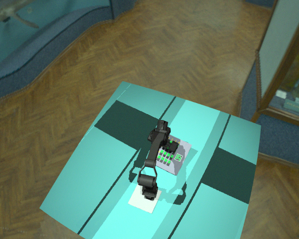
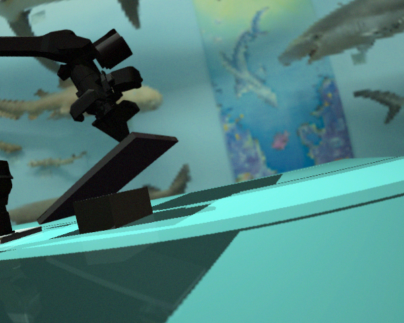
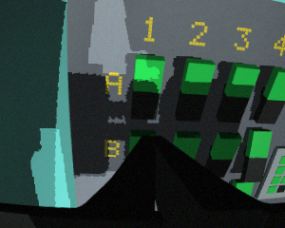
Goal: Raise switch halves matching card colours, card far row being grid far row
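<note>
A grey tilted switch panel (image 1: 173,168) (image 3: 111,19) carries a grid of rocker switches with green far halves and dark near halves. Yellow numbers 1 to 4 mark the columns and letters A and B the far rows. Switch A1 (image 3: 148,75) shows a bright green half just beyond my fingertips. My gripper (image 3: 150,144) (image 1: 171,148) (image 2: 116,133) is shut and empty. It points down at the panel's far left part, its tip over switch B1, which it mostly hides. The small card (image 3: 283,175) (image 1: 178,157) lies at the grid's right. From the exterior view the panel (image 2: 118,163) shows only its dark back.
The panel leans on a dark block (image 2: 112,208) on the turquoise table (image 1: 98,159). The arm's base stands on a white plate (image 1: 140,204) near the table's front. Wooden floor surrounds the table.
</note>
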`<state>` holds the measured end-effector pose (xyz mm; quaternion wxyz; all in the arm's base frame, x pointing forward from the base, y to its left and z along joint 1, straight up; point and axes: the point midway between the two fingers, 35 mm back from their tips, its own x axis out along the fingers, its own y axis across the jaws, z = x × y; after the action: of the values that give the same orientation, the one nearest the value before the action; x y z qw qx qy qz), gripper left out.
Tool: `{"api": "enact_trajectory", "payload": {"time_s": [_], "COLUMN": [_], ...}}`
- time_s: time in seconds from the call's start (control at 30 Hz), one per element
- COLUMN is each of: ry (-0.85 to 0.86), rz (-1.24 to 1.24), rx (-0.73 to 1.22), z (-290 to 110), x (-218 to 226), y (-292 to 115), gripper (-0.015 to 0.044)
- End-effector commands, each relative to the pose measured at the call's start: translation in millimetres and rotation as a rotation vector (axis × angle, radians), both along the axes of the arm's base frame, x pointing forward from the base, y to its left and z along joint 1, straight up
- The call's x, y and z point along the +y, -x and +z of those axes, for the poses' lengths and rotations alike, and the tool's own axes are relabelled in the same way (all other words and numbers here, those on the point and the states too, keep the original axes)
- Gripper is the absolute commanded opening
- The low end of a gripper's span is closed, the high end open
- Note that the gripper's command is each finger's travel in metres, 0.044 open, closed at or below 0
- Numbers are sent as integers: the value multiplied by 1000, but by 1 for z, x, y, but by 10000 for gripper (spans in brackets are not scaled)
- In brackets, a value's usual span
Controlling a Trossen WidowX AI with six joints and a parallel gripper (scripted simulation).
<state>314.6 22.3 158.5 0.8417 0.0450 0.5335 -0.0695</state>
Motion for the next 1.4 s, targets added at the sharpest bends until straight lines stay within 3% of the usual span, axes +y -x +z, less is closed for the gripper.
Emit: {"api": "enact_trajectory", "payload": {"time_s": [0.0,0.2,0.43,0.57,0.7,1.37], "ry": [-7,-7,-1,-1,-5,-5], "rz": [-2,-2,-2,-2,-2,-2], "rx": [-21,-20,-21,-20,3,2], "z": [38,38,45,43,15,0], "x": [2,-5,-72,-74,-76,-78], "y": [12,11,8,7,-8,-15], "gripper": [0,0,0,0,0,0]}}
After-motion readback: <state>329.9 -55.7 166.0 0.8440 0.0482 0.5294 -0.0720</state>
